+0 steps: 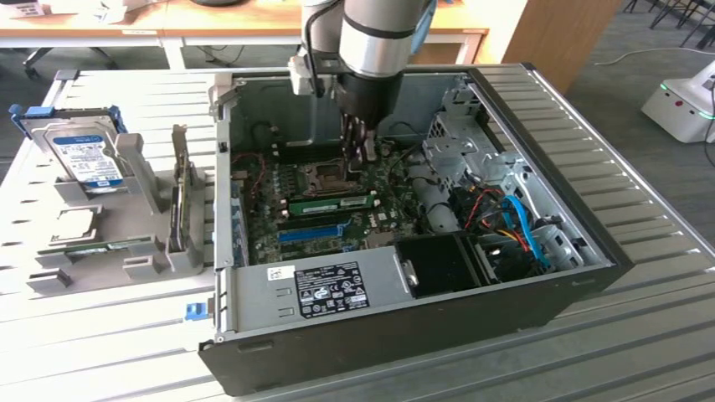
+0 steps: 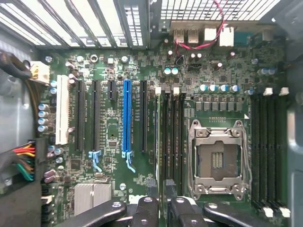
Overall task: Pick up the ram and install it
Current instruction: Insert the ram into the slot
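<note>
Fingers (image 2: 171, 195) slightly spread, pointing down over ram (image 1: 331, 203) upright on motherboard (image 2: 113, 137); arm (image 1: 380, 42) vertical.

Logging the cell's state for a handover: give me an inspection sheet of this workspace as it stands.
Surface: slatted metal table bearing an open computer case.
Job's things: green ram lying along the motherboard beside the CPU socket; seated or not, cannot tell.
Clutter: hard drive in a grey holder at the exterior view's left.
Grippers: gripper inside the case, over the board between the blue slot and the socket.
Cables: blue and orange cables inside the case.
Surroundings: wooden desks; white machine on the floor.
</note>
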Controlling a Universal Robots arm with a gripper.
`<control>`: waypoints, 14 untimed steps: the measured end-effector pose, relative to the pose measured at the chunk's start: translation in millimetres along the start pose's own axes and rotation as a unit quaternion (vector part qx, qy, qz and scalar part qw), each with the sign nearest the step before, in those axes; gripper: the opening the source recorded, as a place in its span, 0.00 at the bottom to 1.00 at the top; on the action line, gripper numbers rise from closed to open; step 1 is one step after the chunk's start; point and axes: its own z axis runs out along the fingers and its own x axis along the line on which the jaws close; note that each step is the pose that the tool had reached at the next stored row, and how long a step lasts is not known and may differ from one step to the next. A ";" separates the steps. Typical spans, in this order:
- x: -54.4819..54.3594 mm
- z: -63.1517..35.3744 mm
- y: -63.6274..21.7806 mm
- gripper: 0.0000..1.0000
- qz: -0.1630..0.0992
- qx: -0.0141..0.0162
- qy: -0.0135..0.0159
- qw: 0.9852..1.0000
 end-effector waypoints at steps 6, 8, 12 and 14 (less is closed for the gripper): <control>0.1 -16.8 0.7 0.19 0.000 0.000 0.000 1.000; 0.2 -22.2 0.9 0.19 0.000 0.000 0.000 1.000; 0.3 -32.2 1.3 0.19 0.000 0.000 0.000 1.000; 0.3 -36.7 1.5 0.19 0.000 0.000 0.000 1.000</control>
